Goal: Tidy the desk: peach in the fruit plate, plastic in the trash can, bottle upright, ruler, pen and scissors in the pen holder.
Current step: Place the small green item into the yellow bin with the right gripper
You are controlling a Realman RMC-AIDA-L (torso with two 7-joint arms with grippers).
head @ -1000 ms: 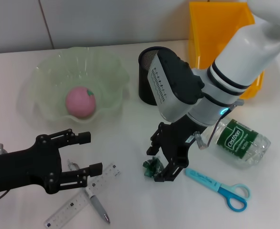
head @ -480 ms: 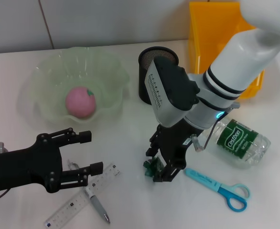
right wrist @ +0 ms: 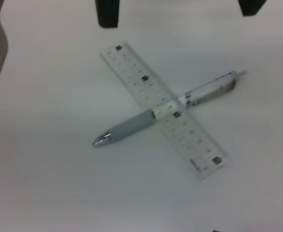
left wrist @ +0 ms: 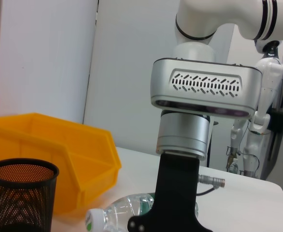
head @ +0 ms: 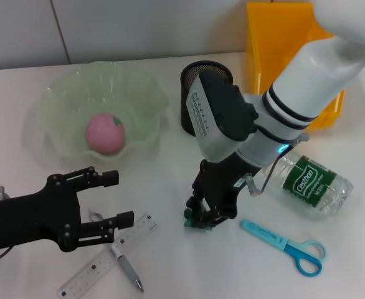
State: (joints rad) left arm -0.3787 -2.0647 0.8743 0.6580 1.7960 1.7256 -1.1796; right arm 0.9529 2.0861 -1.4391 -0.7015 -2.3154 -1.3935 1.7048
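Note:
In the head view my right gripper [head: 201,217] is low over the table, closing on the green plastic [head: 193,218], which its fingers mostly hide. The pink peach [head: 105,132] lies in the pale green fruit plate [head: 58,103]. The bottle [head: 308,184] lies on its side right of the right arm. Blue scissors [head: 288,246] lie in front of it. Ruler [head: 104,256] and pen [head: 127,269] lie crossed near the front edge, also seen as ruler [right wrist: 163,111] and pen [right wrist: 132,126]. My left gripper [head: 116,199] hovers open just behind them. The black mesh pen holder [head: 192,78] stands behind the right arm.
The orange trash can [head: 276,43] stands at the back right, beside the pen holder. In the left wrist view the right arm's wrist [left wrist: 204,92] fills the middle, with the pen holder [left wrist: 21,193], trash can [left wrist: 49,145] and bottle [left wrist: 117,212] around it.
The right gripper shifted slightly left and its fingers drew together around the plastic. The left arm has stayed where it was.

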